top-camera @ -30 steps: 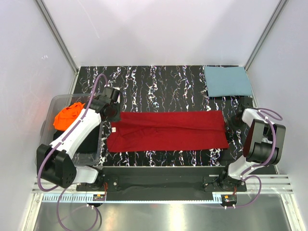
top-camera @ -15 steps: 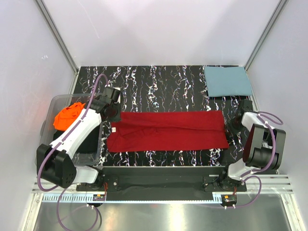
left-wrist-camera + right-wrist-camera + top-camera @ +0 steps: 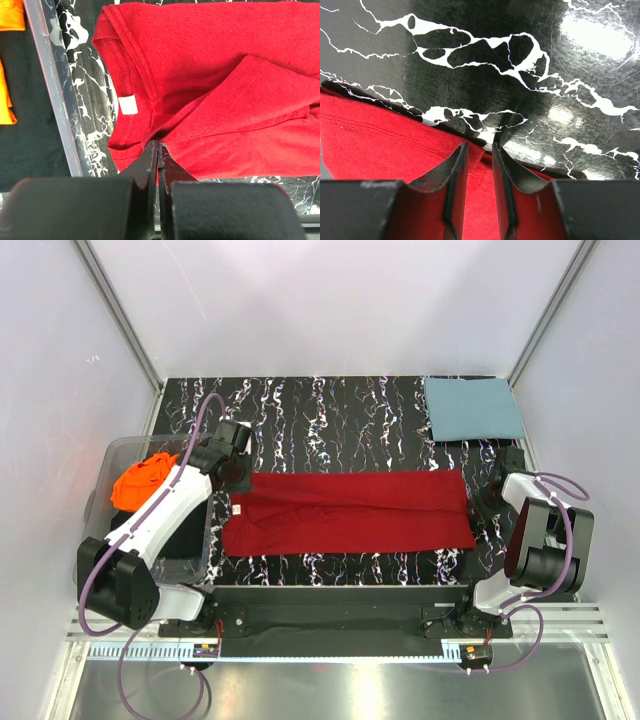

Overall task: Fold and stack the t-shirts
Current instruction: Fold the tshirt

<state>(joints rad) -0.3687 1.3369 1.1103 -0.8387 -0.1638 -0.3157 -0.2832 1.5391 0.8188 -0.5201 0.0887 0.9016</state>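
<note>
The deep red t-shirt [image 3: 350, 512] lies folded into a long band across the middle of the marbled table [image 3: 330, 420]. My left gripper [image 3: 237, 477] sits at its collar end. In the left wrist view the left gripper [image 3: 158, 145] is shut, pinching red t-shirt [image 3: 225, 100] cloth just below the collar tag [image 3: 128, 104]. My right gripper [image 3: 485, 498] is at the hem end. In the right wrist view the right gripper [image 3: 480, 145] stands partly open astride the edge of the red t-shirt [image 3: 380, 145]. The teal-blue t-shirt [image 3: 473, 407] lies folded at the back right. The orange t-shirt [image 3: 140, 478] is crumpled in the bin.
A clear plastic bin [image 3: 115, 455] stands at the left edge of the table, and its wall [image 3: 47, 75] runs close beside the collar. White walls and metal posts enclose the table.
The right arm's elbow has swung a little to the right and the gripper sits slightly nearer the front at the hem. The left arm and the shirts have not moved.
</note>
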